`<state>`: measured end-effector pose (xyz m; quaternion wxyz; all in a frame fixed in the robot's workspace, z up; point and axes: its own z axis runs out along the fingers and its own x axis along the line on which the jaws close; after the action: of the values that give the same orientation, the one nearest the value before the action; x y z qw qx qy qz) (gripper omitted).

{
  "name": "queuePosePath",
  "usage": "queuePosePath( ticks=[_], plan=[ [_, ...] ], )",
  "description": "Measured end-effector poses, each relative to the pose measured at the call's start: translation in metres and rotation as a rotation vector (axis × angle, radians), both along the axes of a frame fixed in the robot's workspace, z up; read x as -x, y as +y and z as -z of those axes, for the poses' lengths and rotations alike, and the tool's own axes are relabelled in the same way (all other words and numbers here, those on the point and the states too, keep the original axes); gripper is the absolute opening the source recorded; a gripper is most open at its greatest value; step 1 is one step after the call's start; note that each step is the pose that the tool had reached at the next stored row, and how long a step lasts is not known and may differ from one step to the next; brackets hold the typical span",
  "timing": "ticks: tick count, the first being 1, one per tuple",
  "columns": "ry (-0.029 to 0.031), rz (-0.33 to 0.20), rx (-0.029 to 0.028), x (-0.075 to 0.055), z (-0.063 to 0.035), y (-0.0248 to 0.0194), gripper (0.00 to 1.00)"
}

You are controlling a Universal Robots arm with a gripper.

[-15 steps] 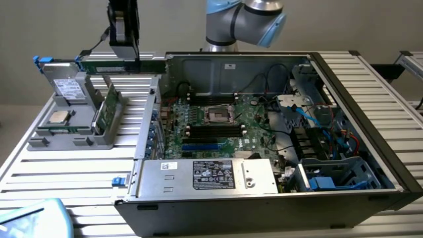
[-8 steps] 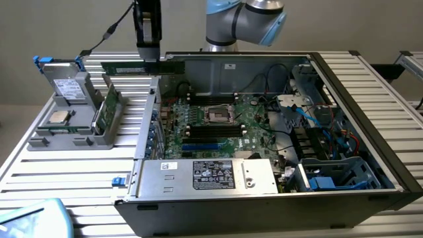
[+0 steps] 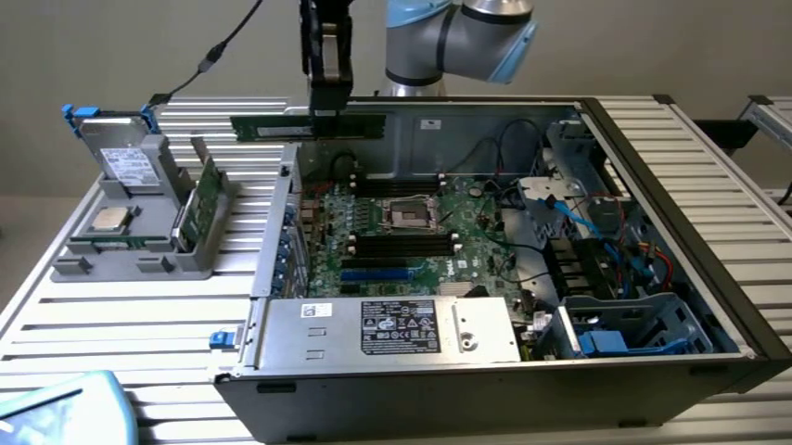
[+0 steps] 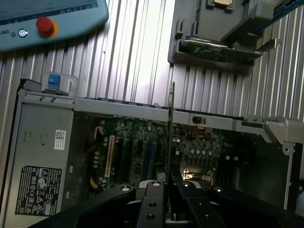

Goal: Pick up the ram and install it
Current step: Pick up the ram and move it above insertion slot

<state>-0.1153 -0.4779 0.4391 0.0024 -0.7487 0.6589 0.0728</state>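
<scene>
We see the gripper (image 3: 328,115) clamped on the ram (image 3: 310,127), holding the long green stick level in the air above the open computer case (image 3: 693,222), over the wall of the case on the exterior view's left. In the wrist view the gripper (image 4: 166,187) has its two black fingers (image 4: 151,194) pressed against the ram (image 4: 170,123), which shows edge-on as a thin line running out over the case's side wall.

Inside the case lies the motherboard (image 3: 470,250), well below the ram and not touched by it. Its black memory slots (image 3: 396,244) sit in rows on either side of the processor socket (image 3: 409,216). A grey power supply (image 3: 396,329) with a black label fills the case's near end in the exterior view.

Outside the case, to the exterior view's left, a grey holder (image 3: 136,250) stands on the slatted metal table (image 3: 136,315). It carries a silver processor chip (image 3: 111,220) and a green card (image 3: 204,199) standing on edge. A teach pendant (image 4: 47,19) with a red button rests on the table past the case's power-supply end.
</scene>
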Motion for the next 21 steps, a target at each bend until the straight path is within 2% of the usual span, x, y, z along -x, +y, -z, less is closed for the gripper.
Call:
queuePosePath(
  ticks=[5, 12, 21],
  plan=[
    [-0.0003, 0.003, 0.0003, -0.015, 0.0022, 0.0000, 0.14],
    [-0.0002, 0.042, 0.0008, -0.024, 0.0074, 0.0000, 0.14],
    [-0.0003, 0.043, 0.0006, -0.065, 0.0165, 0.0000, 0.14]
  ],
)
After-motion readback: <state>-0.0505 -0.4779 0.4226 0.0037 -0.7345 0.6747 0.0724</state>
